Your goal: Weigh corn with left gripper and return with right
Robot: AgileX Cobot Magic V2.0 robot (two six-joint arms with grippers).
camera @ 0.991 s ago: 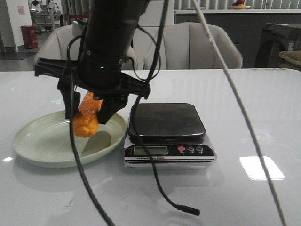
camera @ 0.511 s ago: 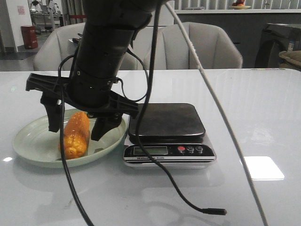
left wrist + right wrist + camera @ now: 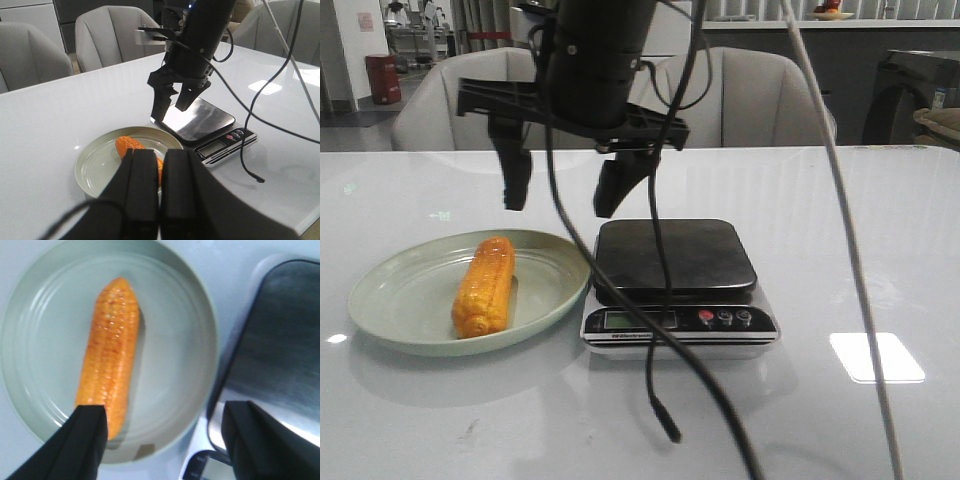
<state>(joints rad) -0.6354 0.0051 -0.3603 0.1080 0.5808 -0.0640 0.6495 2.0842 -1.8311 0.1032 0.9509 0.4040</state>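
The corn (image 3: 485, 286) lies lengthwise in the green plate (image 3: 390, 320), free of both claws. The right gripper (image 3: 560, 195) hangs above, jaws spread wide and empty, with the corn down at its seven o'clock. The left gripper (image 3: 159, 187) has its fingers pressed together, holding nothing. The scale (image 3: 675, 260) stands at the plate's three o'clock, touching its rim; black cables (image 3: 655, 300) dangle across it.

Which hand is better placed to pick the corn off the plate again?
The right hand. It hangs open over the green plate, next to the scale, and its wrist view looks straight down on the corn. The left hand is shut and set back from the plate.
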